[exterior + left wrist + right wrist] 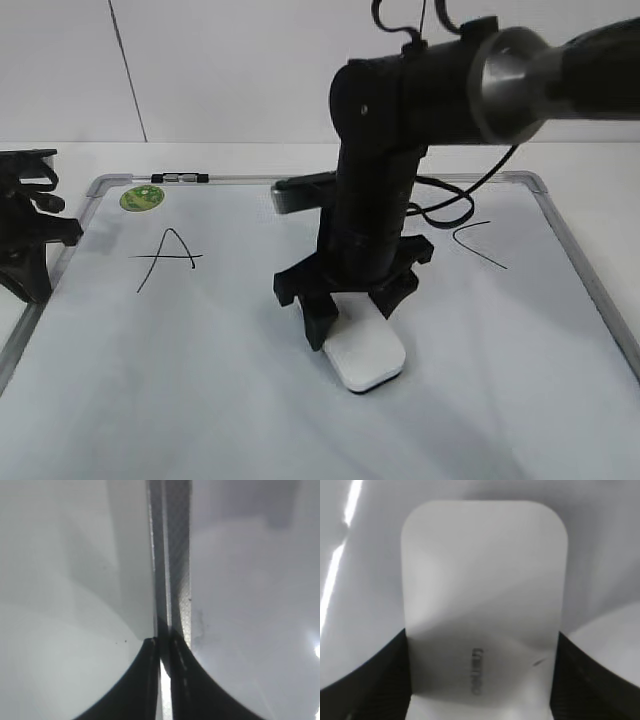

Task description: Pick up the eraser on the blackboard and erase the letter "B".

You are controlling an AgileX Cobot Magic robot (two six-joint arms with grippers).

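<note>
The white eraser [368, 358] lies flat on the blackboard [200, 360], a white board with a silver frame. My right gripper [350, 320] points down at the board's middle and is shut on the eraser's far end. In the right wrist view the eraser [485, 580] fills the middle of the frame, with a black finger of the gripper [482, 680] pressed on each side. No letter "B" shows; my right arm covers the board between the "A" [168, 257] and the "C" [478, 243]. My left gripper [35, 270] is shut and empty at the board's left edge, its jaws [165, 655] over the frame [177, 580].
A round green sticker [141, 198] sits at the board's top left corner. A small black-and-silver clip [180, 178] lies on the top frame. A cable [450, 205] hangs from the right arm above the board. A white wall stands behind the table.
</note>
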